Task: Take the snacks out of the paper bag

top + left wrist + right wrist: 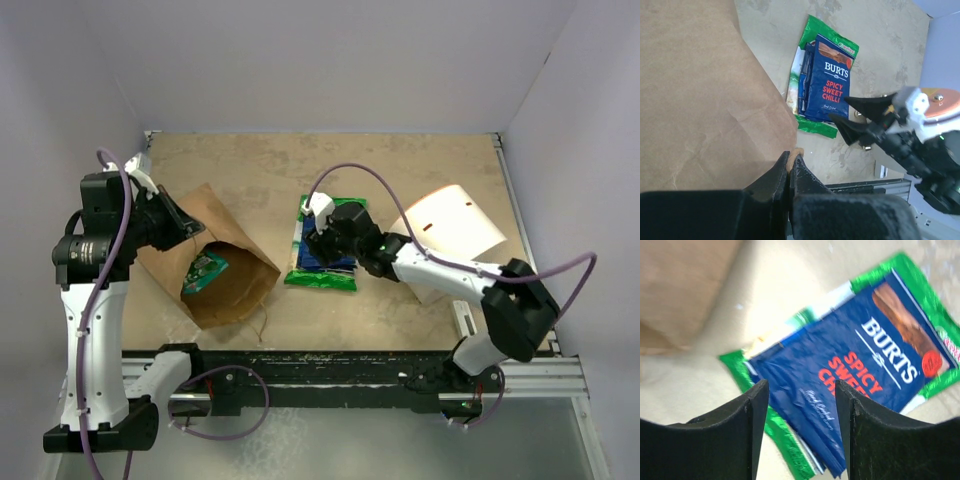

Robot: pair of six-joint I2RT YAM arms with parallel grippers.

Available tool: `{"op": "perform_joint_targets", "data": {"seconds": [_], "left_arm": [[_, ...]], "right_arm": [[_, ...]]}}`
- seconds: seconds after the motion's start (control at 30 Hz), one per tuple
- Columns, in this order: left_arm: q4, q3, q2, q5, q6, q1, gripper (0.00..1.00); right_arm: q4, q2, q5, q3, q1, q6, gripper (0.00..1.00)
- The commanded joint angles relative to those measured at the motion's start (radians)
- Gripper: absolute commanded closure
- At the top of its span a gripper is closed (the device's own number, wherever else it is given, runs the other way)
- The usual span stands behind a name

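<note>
The brown paper bag lies on its side at the left, mouth toward the near edge. A green snack packet shows inside it. My left gripper is shut on a tan bit of the bag's rim or handle; the bag fills the left of that view. A dark blue packet lies on a green packet on the table right of the bag. My right gripper is open just above them, empty. The blue packet and the green one show between its fingers.
A white cylinder with an orange end lies on its side at the right, behind my right arm. A twisted handle trails from the bag toward the table's near edge. Light walls close in the table at the back and sides.
</note>
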Motion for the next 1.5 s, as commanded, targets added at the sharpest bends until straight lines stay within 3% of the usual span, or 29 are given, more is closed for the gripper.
{"op": "perform_joint_targets", "data": {"seconds": [0.0, 0.17, 0.33, 0.57, 0.77, 1.47], "left_arm": [[0.065, 0.008, 0.004, 0.009, 0.021, -0.002, 1.00], [0.044, 0.029, 0.009, 0.008, 0.041, -0.002, 1.00], [0.031, 0.035, -0.012, 0.031, 0.057, -0.002, 1.00], [-0.023, 0.064, -0.013, 0.114, 0.082, -0.001, 1.00], [-0.036, 0.114, 0.009, 0.169, 0.099, -0.002, 1.00], [-0.207, 0.159, -0.012, 0.174, 0.218, -0.002, 1.00]], "right_arm": [[0.089, -0.101, -0.110, 0.001, 0.082, -0.064, 0.41], [0.331, -0.138, -0.248, -0.088, 0.251, -0.248, 0.37], [0.449, 0.016, -0.444, -0.023, 0.325, -0.491, 0.36], [0.577, 0.309, -0.404, 0.231, 0.359, -0.644, 0.38], [0.569, 0.489, -0.337, 0.398, 0.365, -0.717, 0.41], [0.578, 0.740, -0.187, 0.569, 0.375, -0.907, 0.41]]}}
